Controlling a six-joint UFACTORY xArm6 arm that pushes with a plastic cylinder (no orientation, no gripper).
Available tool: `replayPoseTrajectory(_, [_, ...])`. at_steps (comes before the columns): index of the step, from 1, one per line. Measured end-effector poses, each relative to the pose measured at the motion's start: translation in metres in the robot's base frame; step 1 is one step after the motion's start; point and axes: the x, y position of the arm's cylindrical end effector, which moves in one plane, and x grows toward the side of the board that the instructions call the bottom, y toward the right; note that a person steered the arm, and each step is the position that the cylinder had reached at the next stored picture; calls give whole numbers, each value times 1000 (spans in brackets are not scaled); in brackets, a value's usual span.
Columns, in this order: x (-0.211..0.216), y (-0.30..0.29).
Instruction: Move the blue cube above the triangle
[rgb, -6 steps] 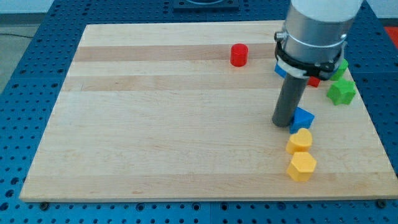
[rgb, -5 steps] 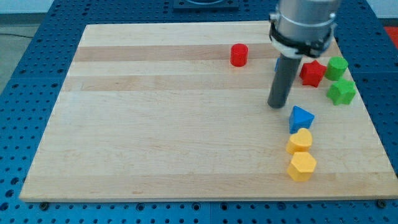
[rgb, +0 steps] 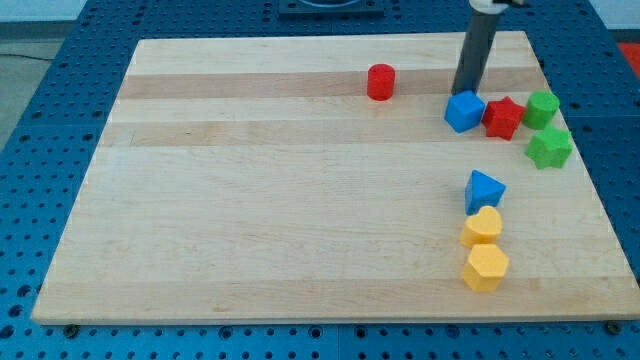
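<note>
The blue cube (rgb: 464, 111) sits near the view's upper right, touching the red star block (rgb: 502, 118) on its right. The blue triangle (rgb: 484, 189) lies below it, apart from it, toward the view's bottom. My tip (rgb: 465, 92) stands right at the cube's top edge, on the side away from the triangle. The rod rises from there out of the view's top.
A red cylinder (rgb: 380, 82) stands left of the cube. Two green blocks (rgb: 541, 107) (rgb: 549, 148) lie at the right edge. A yellow heart-like block (rgb: 482, 227) and a yellow hexagon (rgb: 485, 268) sit in a column just below the triangle.
The rod has moved from beside the triangle up toward the view's top, and now stands behind the blue cube. The red cylinder has shifted slightly up and left; the other blocks have stayed about in place.
</note>
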Motion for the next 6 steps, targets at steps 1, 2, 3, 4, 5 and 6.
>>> replayPoseTrajectory(1, [13,-39])
replayPoseTrajectory(2, [34,-47])
replayPoseTrajectory(3, [-16,-39])
replayPoseTrajectory(4, [10,-8])
replayPoseTrajectory(5, [38,-12])
replayPoseTrajectory(6, [54,-20])
